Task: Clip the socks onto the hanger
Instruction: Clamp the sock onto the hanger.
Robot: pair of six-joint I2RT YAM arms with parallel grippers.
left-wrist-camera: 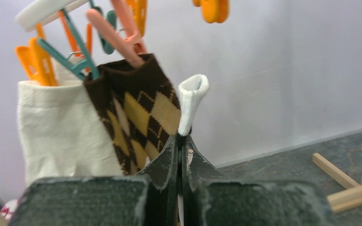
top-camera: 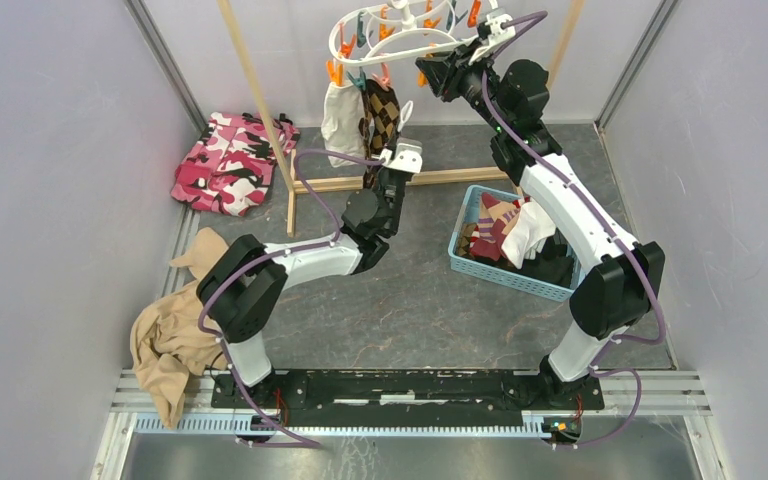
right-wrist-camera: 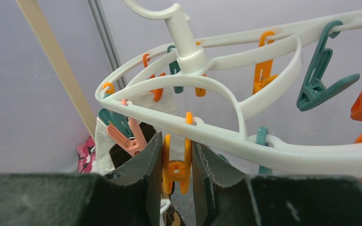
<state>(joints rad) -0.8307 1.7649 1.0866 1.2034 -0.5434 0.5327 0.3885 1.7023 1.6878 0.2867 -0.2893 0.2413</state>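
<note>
In the left wrist view, the left gripper (left-wrist-camera: 183, 141) had its fingers pressed together on a small white sock (left-wrist-camera: 191, 101). The sock stood upright out of the fingertips, long axis vertical, open cuff uppermost. Just left of the fingertips an argyle sock (left-wrist-camera: 141, 113) hung from a pink clothespin (left-wrist-camera: 118, 37), with a cream sock (left-wrist-camera: 56, 132) further left.

In the right wrist view, the right gripper (right-wrist-camera: 176, 141) was clamped on an orange clothespin (right-wrist-camera: 175, 169) that dangled, long axis vertical, from the near ring of the hanger (right-wrist-camera: 188, 56). Whether the pin's lower end had parted could not be seen.

In the top view, the squeezed pin lay above and to the right of the left fingertips, near but apart. The left arm was the one carrying the sock, so the cuff probably needed raising into that pin. A blue basket (top-camera: 470, 205) beside the right arm held more socks (top-camera: 495, 225).
</note>
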